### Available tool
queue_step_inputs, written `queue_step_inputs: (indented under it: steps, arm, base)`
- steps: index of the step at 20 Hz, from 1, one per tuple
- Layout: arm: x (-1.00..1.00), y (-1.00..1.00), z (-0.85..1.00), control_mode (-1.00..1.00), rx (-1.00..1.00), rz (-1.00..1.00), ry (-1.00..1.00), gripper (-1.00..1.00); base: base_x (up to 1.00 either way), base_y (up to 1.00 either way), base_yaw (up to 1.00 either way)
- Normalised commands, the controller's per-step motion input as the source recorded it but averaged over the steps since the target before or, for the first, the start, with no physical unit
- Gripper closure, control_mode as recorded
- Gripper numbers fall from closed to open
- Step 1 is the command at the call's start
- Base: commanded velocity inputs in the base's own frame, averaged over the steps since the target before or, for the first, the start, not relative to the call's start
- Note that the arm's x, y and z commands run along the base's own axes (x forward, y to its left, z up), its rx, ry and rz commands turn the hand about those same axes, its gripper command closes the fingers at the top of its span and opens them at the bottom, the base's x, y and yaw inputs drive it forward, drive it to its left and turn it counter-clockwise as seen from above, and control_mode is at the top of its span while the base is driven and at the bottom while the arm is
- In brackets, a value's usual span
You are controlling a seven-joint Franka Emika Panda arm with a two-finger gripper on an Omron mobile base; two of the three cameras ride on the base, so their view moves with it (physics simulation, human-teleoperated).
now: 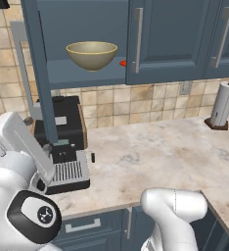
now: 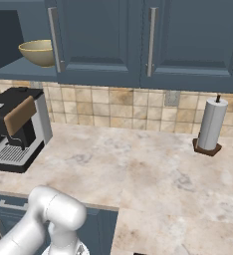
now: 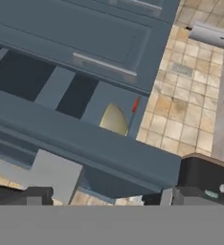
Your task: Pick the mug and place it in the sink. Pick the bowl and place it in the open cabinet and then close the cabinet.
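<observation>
The olive-tan bowl (image 1: 92, 54) stands upright on the shelf of the open cabinet (image 1: 87, 77), beside a small red disc (image 1: 123, 62). It also shows at the upper left of the right base view as the bowl (image 2: 37, 52). The cabinet's door (image 1: 38, 73) stands swung out, edge-on to me. My gripper (image 3: 95, 197) is open and empty, low at the left by the bottom of that door. In the hand view the door's edge (image 3: 85, 141) crosses close in front, with the bowl (image 3: 115, 119) partly hidden behind it. The mug and the sink are out of view.
A black coffee machine (image 1: 62, 132) stands on the counter under the open cabinet, close to my hand. A paper towel roll (image 1: 223, 104) stands at the far right against the tiled wall. Closed wall cabinets (image 1: 165, 39) hang to the right. The marble counter (image 1: 155, 157) lies between.
</observation>
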Motion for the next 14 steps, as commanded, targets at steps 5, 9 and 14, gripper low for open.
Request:
queue_step_inputs:
  steps: [5,9,14]
  arm:
    - [0.09,0.0,-0.08,-1.0,0.0,-0.17,-0.02,-1.0]
    - [0.26,0.1,-0.27,-1.0,0.01,-0.15,0.0,-1.0]
    - [0.14,-0.1,-0.04,-1.0,0.01,-0.15,0.0,-1.0]
  base:
    - [0.0,0.0,0.0]
    - [0.0,0.0,0.0]
    - [0.0,0.0,0.0]
